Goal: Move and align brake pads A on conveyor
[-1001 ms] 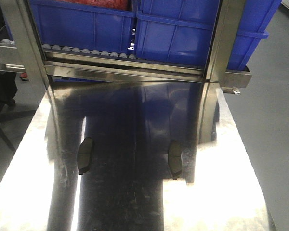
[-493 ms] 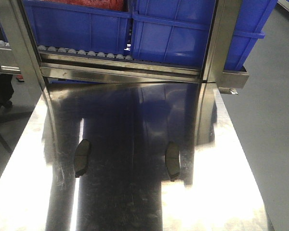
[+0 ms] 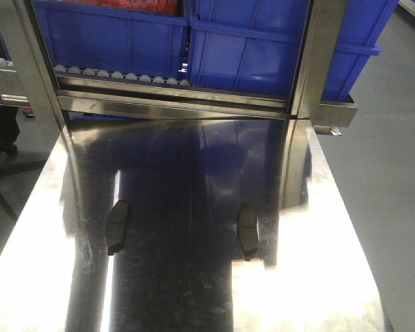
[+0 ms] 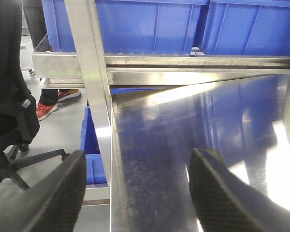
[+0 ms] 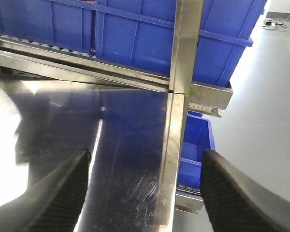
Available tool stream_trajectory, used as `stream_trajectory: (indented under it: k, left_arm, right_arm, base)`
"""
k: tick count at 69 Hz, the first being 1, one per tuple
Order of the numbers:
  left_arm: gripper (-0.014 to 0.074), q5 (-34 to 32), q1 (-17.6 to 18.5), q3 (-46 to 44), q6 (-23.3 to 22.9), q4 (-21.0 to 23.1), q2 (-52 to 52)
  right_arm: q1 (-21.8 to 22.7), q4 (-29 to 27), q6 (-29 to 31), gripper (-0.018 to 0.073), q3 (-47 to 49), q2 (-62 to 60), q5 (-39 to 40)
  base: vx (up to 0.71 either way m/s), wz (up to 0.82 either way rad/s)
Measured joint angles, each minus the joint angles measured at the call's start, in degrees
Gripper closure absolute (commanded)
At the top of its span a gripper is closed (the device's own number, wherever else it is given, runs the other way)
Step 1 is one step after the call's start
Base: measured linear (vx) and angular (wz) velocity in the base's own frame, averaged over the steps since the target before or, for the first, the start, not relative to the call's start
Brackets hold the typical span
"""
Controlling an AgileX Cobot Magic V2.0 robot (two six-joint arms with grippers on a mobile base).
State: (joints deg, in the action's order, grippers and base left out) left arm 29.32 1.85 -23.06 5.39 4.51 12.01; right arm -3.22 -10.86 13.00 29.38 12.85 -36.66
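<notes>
Two brake pads A lie flat on the shiny steel tabletop [image 3: 194, 297] in the front view, one on the left [image 3: 117, 226] and one on the right [image 3: 247, 230], both lengthwise and roughly level with each other. The conveyor is in view. Neither gripper shows in the front view. In the left wrist view my left gripper [image 4: 140, 193] is open over the table's left edge with nothing between its fingers [image 4: 58, 193]. My right gripper [image 5: 145, 193] is open over the table's right edge, also with nothing in it.
A steel rack crosses the back of the table with upright posts [image 3: 31, 62] [image 3: 311, 62], a row of small rollers [image 3: 117, 75] and blue bins [image 3: 249, 48] on it. An office chair [image 4: 9, 116] and a person's red shoes [image 4: 46, 107] are left of the table. A blue bin [image 5: 195, 154] sits below its right edge.
Between one second and half a second ago the whole front view slid slightly left and down in the picture. Since then nothing has moved, and both pads keep their places on the tabletop.
</notes>
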Motion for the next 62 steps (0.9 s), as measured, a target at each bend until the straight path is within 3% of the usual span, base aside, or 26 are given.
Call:
stream_trajectory:
  k: [48,62]
  left_arm:
    - [0.0164,0.1,0.0,0.0,-0.1,0.0,0.0]
    - [0.0164,2.8,0.0,-0.7,-1.1,-0.2,2.6]
  right_arm:
    - [0.0,0.0,0.0,0.0076,0.0,0.0,0.0]
    - [0.0,0.0,0.0,0.0076,0.0,0.0,0.0]
  base:
    - [0.00,0.00]
    - [0.00,0.00]
